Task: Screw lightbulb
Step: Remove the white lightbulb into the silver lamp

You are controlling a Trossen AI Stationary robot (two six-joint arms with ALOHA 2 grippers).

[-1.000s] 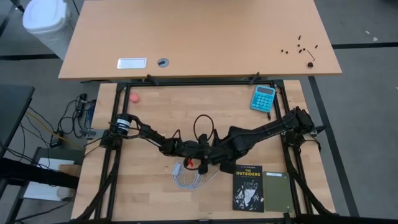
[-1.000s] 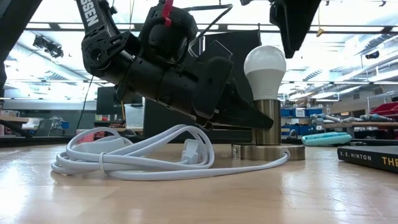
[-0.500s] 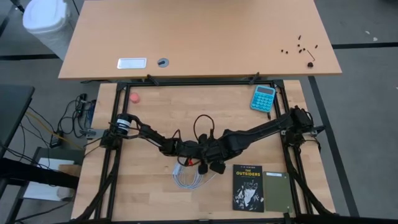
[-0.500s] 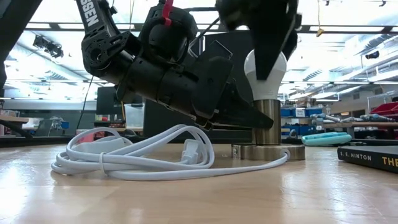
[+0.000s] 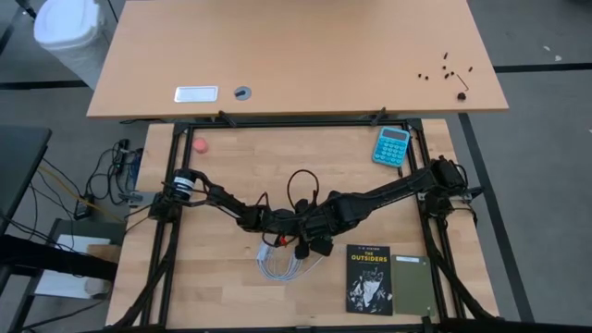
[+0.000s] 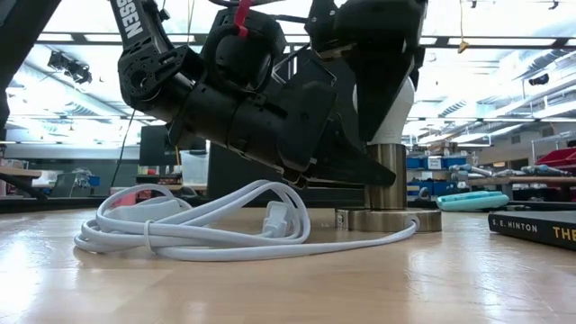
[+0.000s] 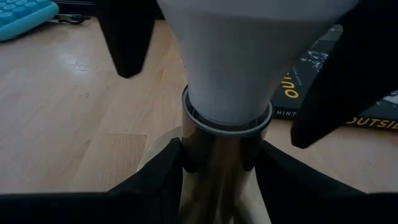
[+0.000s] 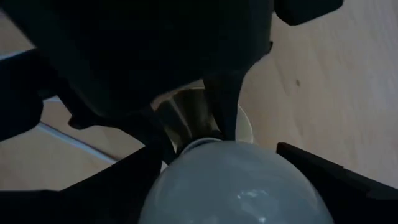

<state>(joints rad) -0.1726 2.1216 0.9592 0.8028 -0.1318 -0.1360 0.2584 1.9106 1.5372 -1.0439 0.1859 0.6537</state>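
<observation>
Beneath the right gripper [image 6: 382,72], which has just dropped around it, the small white pear-shaped lightbulb [image 6: 396,112] sits in the brushed-metal socket post [image 6: 389,175]. Its fingers straddle the bulb, grip unclear. The left gripper [image 7: 214,155] stays clenched on the post, so twisting looks next.

White lightbulb [image 6: 396,112] on a silvery socket [image 6: 389,193]; white cable [image 6: 207,229]; blue calculator [image 5: 391,145] (black book [image 5: 370,278] beside olive cover).
</observation>
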